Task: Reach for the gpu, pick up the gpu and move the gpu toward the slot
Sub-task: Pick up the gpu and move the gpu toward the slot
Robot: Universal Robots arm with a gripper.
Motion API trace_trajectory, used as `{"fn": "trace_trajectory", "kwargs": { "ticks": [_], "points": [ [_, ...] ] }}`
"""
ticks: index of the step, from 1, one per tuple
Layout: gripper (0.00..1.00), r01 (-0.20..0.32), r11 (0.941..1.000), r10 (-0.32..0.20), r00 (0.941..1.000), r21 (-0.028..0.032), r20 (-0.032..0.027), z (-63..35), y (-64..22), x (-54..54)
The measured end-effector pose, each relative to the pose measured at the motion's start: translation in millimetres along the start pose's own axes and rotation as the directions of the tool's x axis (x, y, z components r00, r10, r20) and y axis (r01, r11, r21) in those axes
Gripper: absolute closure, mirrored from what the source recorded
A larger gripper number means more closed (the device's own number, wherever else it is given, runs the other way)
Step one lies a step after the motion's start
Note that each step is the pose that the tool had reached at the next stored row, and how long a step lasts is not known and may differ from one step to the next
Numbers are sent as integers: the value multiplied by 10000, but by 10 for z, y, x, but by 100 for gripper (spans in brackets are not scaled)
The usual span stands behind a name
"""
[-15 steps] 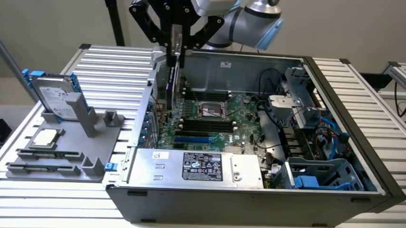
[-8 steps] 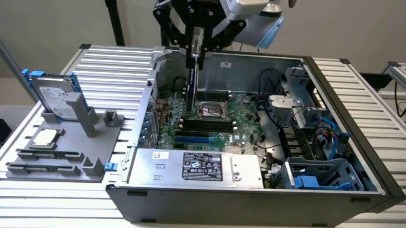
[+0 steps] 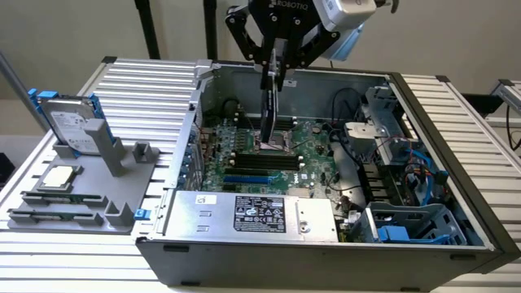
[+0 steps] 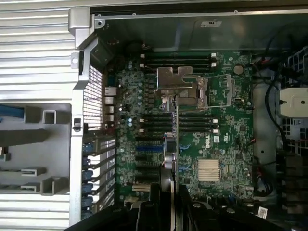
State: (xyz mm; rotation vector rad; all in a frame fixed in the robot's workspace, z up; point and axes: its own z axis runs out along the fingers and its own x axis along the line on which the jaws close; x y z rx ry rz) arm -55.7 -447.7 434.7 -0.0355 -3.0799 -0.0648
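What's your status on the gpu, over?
Gripper shut on gpu, card hanging edge-down. Over the open case, above the motherboard. Nothing blocking below.

Black pincer on a dark green gpu seen edge-on; green motherboard with black and blue slots, silver heatsink. Grey computer case, silver power supply with a black-and-white label. Silver hard drive with blue rails on a grey holder, ribbed silver table.

Upper part of the arm cut off; power-supply label text too small.
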Motion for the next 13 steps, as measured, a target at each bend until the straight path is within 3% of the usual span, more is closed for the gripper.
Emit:
{"fn": "trace_trajectory", "kwargs": {
  "ticks": [5,13],
  "points": [
    [74,0,10000,0,10000,1,-9,11,24,-150],
    [74,-2,10000,2,10000,0,-21,11,25,-152]
  ]
}}
